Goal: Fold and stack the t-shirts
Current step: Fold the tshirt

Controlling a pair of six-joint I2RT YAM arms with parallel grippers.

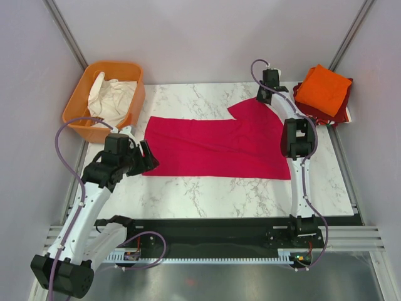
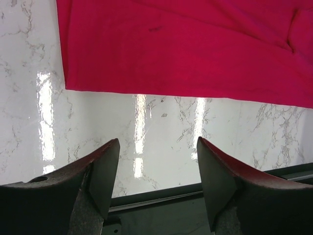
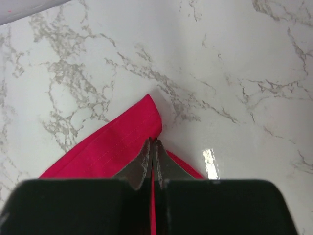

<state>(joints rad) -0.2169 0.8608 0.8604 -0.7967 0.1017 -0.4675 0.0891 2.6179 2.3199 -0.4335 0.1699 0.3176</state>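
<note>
The magenta-pink t-shirt [image 1: 213, 147] lies flat across the middle of the marble table [image 1: 207, 188]. Its near hem runs straight, parallel to the table's front edge, with a broad strip of bare marble between them. The left gripper [image 2: 157, 142] hangs just off the shirt's near left corner, jaws spread wide and holding nothing, over bare marble. The right gripper [image 3: 152, 143] is at the shirt's far right part, its fingers pressed together on a stitched edge of the pink fabric, with free marble beyond. In the far right corner the folded orange t-shirt [image 1: 322, 88] sits on the dark red t-shirt [image 1: 343, 113], which shows only as a border. The right arm covers the pink shirt's right edge. An orange basket [image 1: 78, 103] at the far left holds a white cloth [image 1: 111, 94], partly hidden by its wall.
</note>
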